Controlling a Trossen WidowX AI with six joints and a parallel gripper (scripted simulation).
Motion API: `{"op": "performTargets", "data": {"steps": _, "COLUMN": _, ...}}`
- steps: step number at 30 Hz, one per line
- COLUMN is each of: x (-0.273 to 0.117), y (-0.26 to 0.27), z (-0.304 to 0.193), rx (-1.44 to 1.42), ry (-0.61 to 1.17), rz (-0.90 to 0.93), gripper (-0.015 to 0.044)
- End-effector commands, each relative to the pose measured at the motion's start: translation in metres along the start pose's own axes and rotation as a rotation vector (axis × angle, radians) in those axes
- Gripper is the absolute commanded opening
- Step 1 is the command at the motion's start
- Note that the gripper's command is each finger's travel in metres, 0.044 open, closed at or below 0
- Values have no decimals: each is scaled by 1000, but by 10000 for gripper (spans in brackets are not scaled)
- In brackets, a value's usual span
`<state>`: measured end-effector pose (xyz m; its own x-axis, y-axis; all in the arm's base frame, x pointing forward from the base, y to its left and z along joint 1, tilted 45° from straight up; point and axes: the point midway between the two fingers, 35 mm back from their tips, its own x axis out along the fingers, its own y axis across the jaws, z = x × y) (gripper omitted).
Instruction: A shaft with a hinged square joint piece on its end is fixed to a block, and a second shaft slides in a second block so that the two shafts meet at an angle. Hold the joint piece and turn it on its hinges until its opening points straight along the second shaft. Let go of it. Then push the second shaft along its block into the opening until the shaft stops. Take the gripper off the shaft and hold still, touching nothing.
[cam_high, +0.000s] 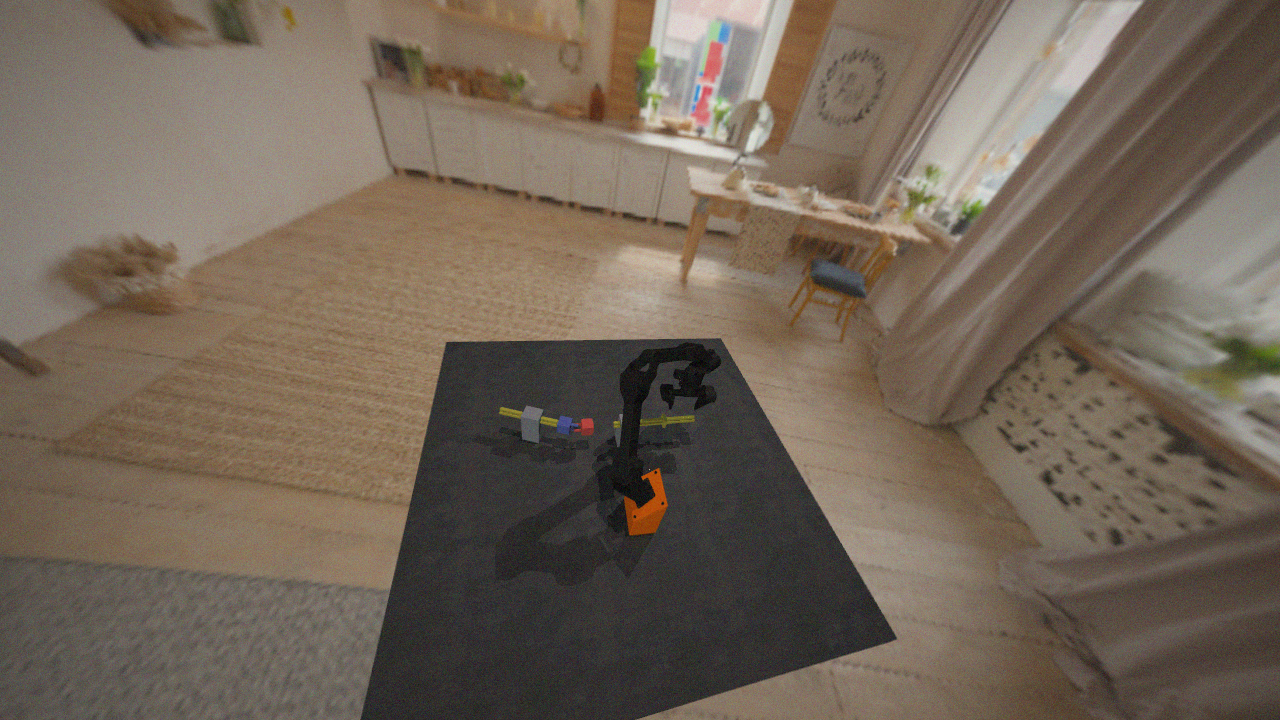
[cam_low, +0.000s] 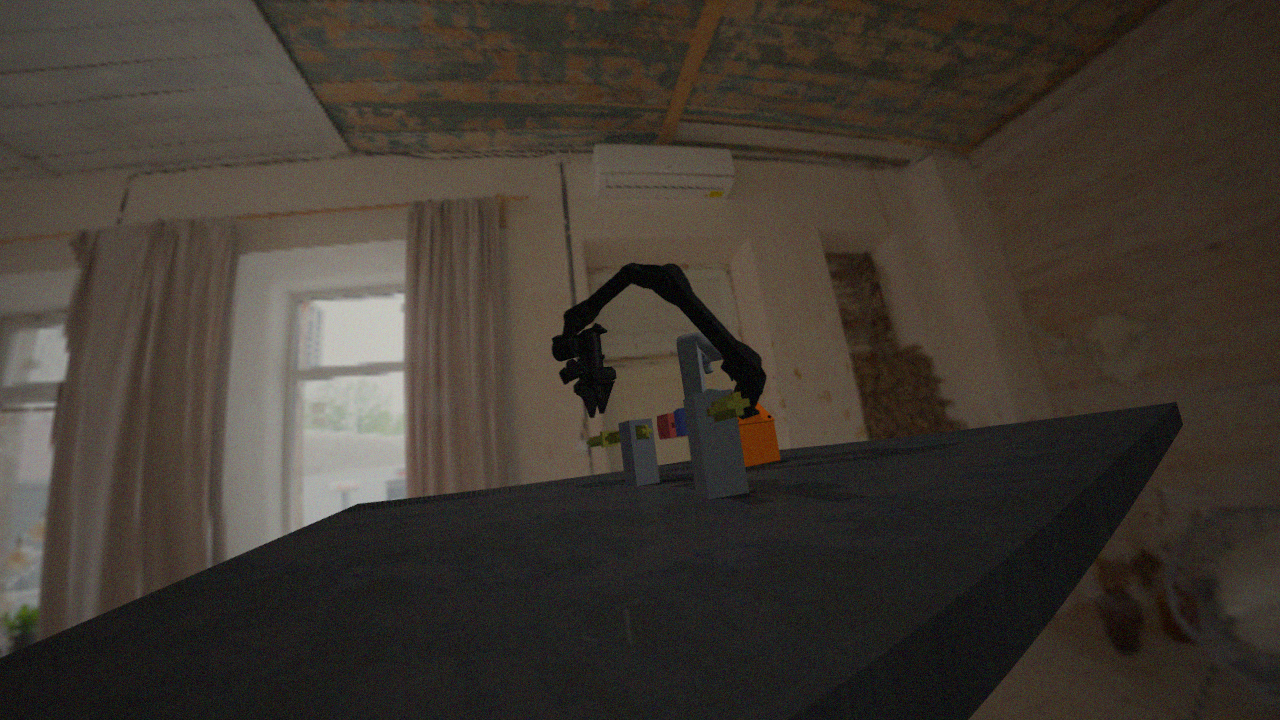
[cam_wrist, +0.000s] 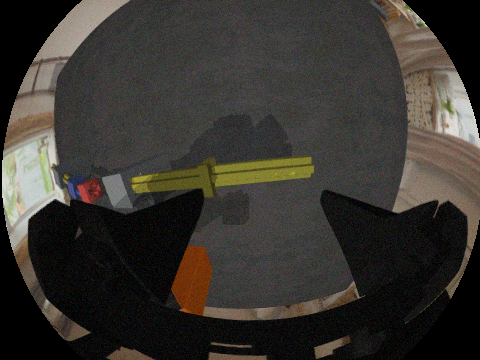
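My gripper is open and empty, pointing down above the yellow second shaft. The shaft's collar is nearer the left fingertip in the wrist view. The shaft runs into the grey second block, partly hidden by my arm in the top view. The red joint piece is hinged to a blue piece on the first shaft, with a gap before the second shaft. Dark marks show on its face; the opening's exact direction is unclear.
The first block stands at the left in the top view. A grey arch rises above it in the exterior view. My orange base sits on the dark table.
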<state>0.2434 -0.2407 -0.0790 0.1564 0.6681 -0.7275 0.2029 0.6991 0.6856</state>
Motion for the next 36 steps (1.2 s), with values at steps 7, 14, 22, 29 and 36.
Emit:
{"op": "performTargets", "data": {"steps": 7, "x": 15, "y": -1, "z": 1, "rx": 320, "ry": -1, "rz": 2, "gripper": 440}}
{"op": "performTargets", "data": {"steps": 14, "x": 26, "y": -1, "z": 1, "rx": 564, "ry": -3, "rz": 4, "gripper": 440}}
{"op": "performTargets", "data": {"steps": 22, "x": 38, "y": -2, "z": 1, "rx": 843, "ry": -4, "rz": 6, "gripper": 440}}
{"op": "performTargets", "data": {"steps": 29, "x": 49, "y": -2, "z": 1, "rx": 1087, "ry": -4, "rz": 9, "gripper": 440}}
{"op": "performTargets", "data": {"steps": 36, "x": 59, "y": -1, "z": 0, "rx": 1331, "ry": -3, "rz": 12, "gripper": 440}}
